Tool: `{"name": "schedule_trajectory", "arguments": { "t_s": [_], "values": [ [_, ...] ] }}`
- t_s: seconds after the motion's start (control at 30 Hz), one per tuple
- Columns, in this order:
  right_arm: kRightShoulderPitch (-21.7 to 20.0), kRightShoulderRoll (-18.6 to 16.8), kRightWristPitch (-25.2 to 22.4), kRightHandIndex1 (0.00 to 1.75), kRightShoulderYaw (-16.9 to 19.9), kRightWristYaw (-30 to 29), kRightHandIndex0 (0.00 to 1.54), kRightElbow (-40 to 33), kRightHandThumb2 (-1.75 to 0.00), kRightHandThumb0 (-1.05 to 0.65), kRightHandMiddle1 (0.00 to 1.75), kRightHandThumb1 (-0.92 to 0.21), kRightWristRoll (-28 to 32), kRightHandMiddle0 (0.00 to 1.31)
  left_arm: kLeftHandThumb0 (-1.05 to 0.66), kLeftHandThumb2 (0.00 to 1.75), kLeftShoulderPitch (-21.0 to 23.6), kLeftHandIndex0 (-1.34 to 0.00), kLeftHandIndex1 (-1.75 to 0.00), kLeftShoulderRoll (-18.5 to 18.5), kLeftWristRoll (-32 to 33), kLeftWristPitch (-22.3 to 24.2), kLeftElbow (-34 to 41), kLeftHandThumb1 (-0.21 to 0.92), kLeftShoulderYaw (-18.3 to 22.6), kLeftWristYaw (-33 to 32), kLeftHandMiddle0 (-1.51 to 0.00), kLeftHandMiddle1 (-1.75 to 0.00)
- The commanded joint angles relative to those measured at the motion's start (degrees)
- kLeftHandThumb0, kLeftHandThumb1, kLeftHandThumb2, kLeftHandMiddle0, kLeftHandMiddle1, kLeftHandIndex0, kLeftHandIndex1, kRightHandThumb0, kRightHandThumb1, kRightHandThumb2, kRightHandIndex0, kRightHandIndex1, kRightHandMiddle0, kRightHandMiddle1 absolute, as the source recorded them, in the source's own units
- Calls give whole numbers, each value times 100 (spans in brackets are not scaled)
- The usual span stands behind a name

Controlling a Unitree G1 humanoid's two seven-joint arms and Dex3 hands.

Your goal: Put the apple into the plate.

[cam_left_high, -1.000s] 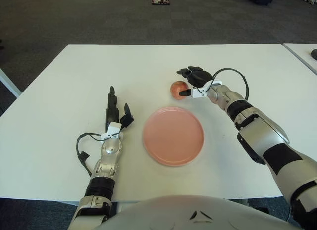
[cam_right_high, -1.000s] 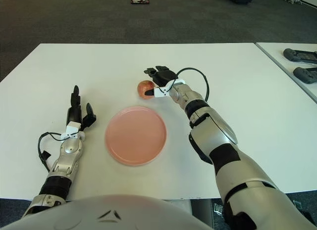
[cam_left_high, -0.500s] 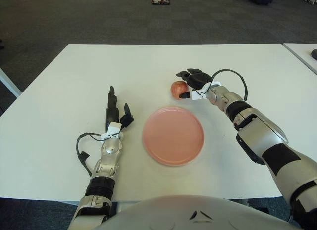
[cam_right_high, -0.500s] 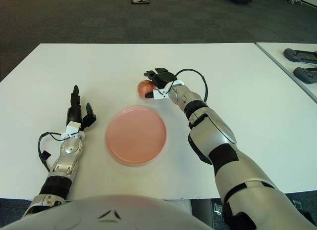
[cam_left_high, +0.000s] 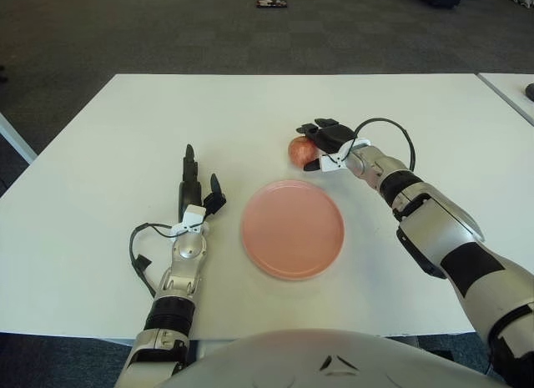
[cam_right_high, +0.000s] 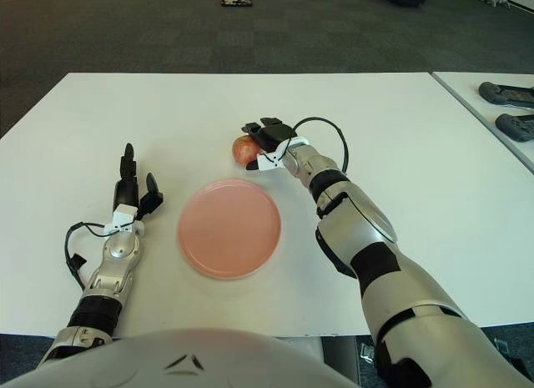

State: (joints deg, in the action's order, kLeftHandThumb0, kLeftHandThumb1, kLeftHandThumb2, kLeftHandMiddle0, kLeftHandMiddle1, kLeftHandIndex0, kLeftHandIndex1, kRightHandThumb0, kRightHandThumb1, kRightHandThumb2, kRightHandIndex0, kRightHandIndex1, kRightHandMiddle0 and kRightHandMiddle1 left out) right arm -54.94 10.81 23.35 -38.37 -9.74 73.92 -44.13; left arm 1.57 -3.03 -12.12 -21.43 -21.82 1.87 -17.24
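My right hand (cam_left_high: 325, 143) is sitting just above centre of the frame, fingers open over the apple (cam_left_high: 299, 149) from its right side. Dark fingers are crossing the top and the thumb is showing below, so a little of the apple's right edge is hidden; I am seeing most of it. Whether the fingers are touching it, I cannot tell for certain, but they are not clamping it. The apple is sitting on the white surface (cam_left_high: 108, 138), just above the upper rim of the pink plate (cam_left_high: 292, 228) and apart from it. The plate is lying in the middle of the frame. My left hand (cam_left_high: 195, 188) is showing in the lower left, left of the plate, fingers extending straight and holding nothing. At the far right edge of the right eye view, dark objects (cam_right_high: 507, 104) are lying on a neighbouring table, partly cut off by the frame.
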Motion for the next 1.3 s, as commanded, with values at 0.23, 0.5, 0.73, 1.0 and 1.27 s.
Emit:
{"name": "schedule_trajectory", "arguments": {
  "t_s": [0.23,0.5,0.73,1.0,1.27],
  "values": [
    [-6,5,72,2,-126,40,12,23,-34,-75,31,-92,-128,0,-90,100,77,0,0,36,-47,-29,-48,92,-19,-98,0,0],
    [23,-12,64,2,-243,7,13,21,-36,-76,31,-92,-224,0,-88,99,56,-1,-1,68,-35,-55,-32,92,-18,-141,-1,0],
    [33,8,86,3,-314,-17,13,33,-36,-75,32,-92,-299,0,-88,99,60,-2,-2,81,-54,-33,-36,92,-17,-168,-1,0],
    [34,19,95,3,-421,-44,14,40,-36,-74,35,-92,-394,0,-89,99,63,-1,-2,85,-78,22,-23,92,-34,-170,-1,0],
    [39,20,95,3,-536,-52,14,55,-36,-73,37,-92,-436,0,-90,99,58,0,-3,78,-87,43,-4,92,-46,-168,0,0]
  ]
}}
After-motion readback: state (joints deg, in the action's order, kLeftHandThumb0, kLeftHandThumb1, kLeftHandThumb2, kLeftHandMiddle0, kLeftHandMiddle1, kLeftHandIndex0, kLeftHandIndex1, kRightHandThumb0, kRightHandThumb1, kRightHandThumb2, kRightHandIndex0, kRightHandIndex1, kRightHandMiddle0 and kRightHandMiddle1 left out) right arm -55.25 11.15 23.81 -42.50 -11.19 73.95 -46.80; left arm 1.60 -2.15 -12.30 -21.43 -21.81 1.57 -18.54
